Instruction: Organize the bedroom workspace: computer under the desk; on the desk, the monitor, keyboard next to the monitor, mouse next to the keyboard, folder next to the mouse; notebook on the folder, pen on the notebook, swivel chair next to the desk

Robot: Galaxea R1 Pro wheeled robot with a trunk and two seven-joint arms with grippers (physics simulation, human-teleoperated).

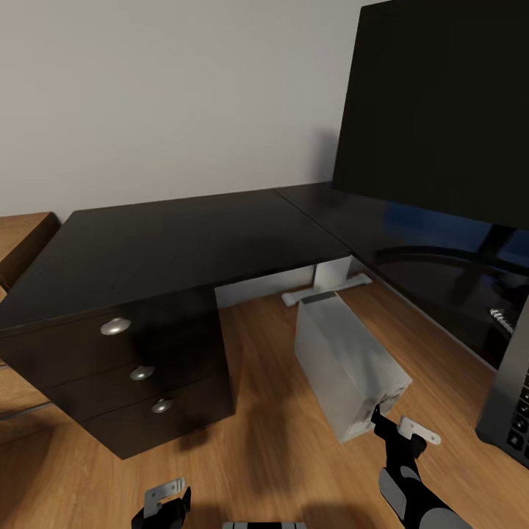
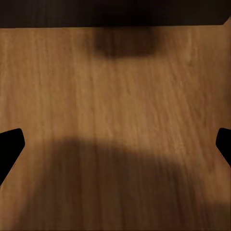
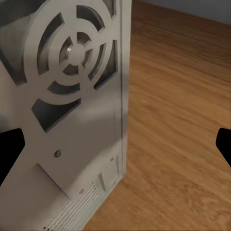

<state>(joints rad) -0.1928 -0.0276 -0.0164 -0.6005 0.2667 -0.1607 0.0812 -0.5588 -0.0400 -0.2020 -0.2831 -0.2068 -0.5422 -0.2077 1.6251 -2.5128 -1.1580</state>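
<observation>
Looks like we're on the computer step: our right gripper hangs wide open and empty right by the light grey box-shaped tower, which sits on the wooden floor half out from the black L-shaped desk, so next we'd nudge it under.

Home workspace in a room corner, rendered in simulation. A long black L-shaped desk stands against a plain pale wall, with three dark drawers bearing round silver knobs. A wide black monitor rests on the desk's right wing, with the edge of a keyboard nearby. A light grey computer stands on the wooden plank floor just beside the desk's white leg.
</observation>
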